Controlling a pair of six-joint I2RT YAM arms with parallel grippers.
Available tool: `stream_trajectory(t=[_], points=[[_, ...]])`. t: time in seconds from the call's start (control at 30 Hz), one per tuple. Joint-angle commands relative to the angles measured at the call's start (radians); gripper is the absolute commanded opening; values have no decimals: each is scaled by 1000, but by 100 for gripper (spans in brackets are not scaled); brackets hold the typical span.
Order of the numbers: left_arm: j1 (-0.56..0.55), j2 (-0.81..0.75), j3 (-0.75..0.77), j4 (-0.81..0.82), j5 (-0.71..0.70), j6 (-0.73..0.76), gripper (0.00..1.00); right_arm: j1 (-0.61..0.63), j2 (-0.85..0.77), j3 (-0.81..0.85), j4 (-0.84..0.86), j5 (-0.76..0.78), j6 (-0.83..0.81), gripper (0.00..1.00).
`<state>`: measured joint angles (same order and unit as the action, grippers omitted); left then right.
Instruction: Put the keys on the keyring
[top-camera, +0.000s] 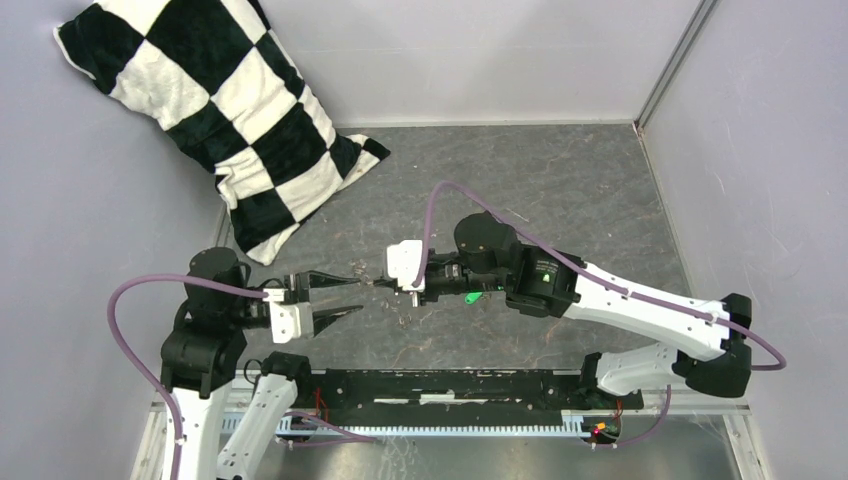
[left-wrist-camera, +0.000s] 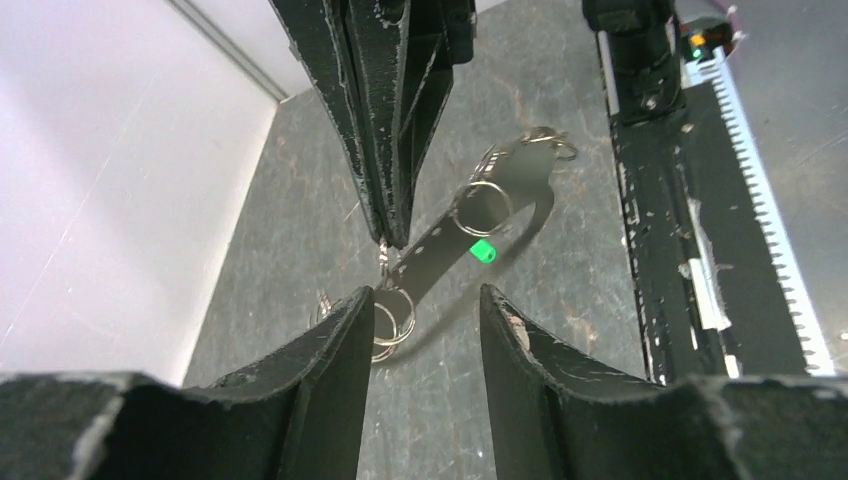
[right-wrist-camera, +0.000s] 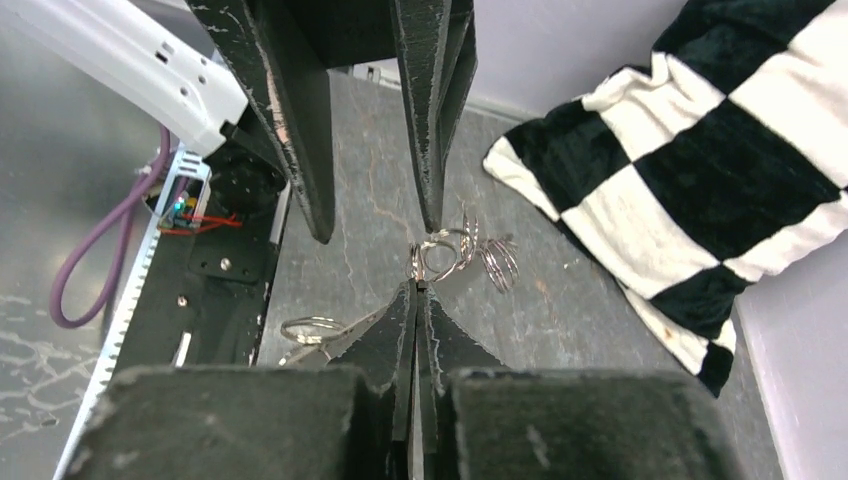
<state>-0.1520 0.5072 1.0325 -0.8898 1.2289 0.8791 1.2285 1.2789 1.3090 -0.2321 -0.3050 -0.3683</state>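
Observation:
My right gripper (top-camera: 379, 284) (right-wrist-camera: 418, 287) is shut, and its tips pinch the edge of the keyring (right-wrist-camera: 441, 256), a cluster of thin silvery rings high over the grey table. In the left wrist view those rings (left-wrist-camera: 392, 320) hang just under the right gripper's tip (left-wrist-camera: 387, 243). My left gripper (top-camera: 359, 295) (left-wrist-camera: 425, 290) faces it from the left, open, its fingers astride the rings without touching them. The key with the green tag (left-wrist-camera: 483, 252) (top-camera: 472, 297) lies on the table under the right arm, beside a loose ring (left-wrist-camera: 481, 206).
More loose rings lie on the table (right-wrist-camera: 498, 262) (right-wrist-camera: 311, 328) (left-wrist-camera: 546, 140). A black-and-white checkered pillow (top-camera: 235, 110) leans in the back left corner. The black base rail (top-camera: 450, 385) runs along the near edge. Walls close in the left, back and right.

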Motion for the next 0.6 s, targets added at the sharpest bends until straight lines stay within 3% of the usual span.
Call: stream_trajectory(t=[0.0, 0.37, 0.57], points=[[2, 21, 11, -74, -72, 116, 48, 8, 35, 94, -87, 27, -51, 1], [2, 56, -2, -87, -83, 136, 31, 40, 100, 168, -170, 27, -82, 1], [1, 77, 21, -291, -72, 340, 26, 51, 130, 207, -190, 30, -77, 1]])
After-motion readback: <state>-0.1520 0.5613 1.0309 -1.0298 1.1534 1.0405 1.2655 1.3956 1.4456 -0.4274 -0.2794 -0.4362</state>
